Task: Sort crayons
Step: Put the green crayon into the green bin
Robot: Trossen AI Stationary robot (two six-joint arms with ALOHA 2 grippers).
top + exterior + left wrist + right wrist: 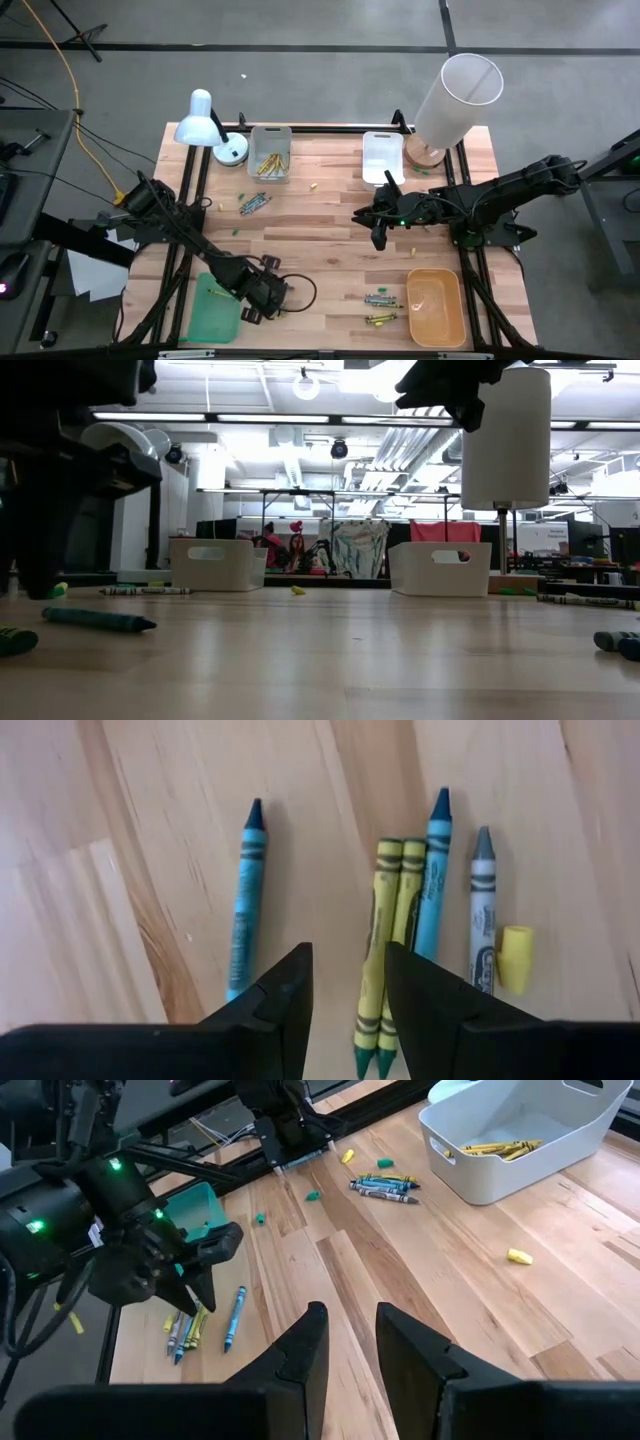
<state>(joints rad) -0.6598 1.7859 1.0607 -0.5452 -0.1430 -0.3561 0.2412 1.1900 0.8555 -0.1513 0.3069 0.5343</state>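
My left gripper (pixel 348 1010) is open and points down over a small group of crayons near the table's front left. The group is two yellow crayons (pixel 385 950), a teal one (pixel 432 880) and a grey one (pixel 482 910), lying side by side on the wood. A single teal crayon (pixel 245 900) lies on the other side of the fingers. The right wrist view shows the left gripper (pixel 200 1285) close above the same group (pixel 188 1328). My right gripper (pixel 378 230) is open and empty above the table's middle. It also shows in its own wrist view (pixel 352 1345).
A green tray (pixel 212 308) lies beside the left gripper. An orange tray (pixel 436 306) is at the front right, with crayons (pixel 380 298) beside it. A white tray of yellow crayons (pixel 270 153), a second white tray (pixel 383 158), a lamp (pixel 205 120) and a white cylinder (pixel 456 98) stand at the back. Loose crayons (pixel 254 203) lie mid-left.
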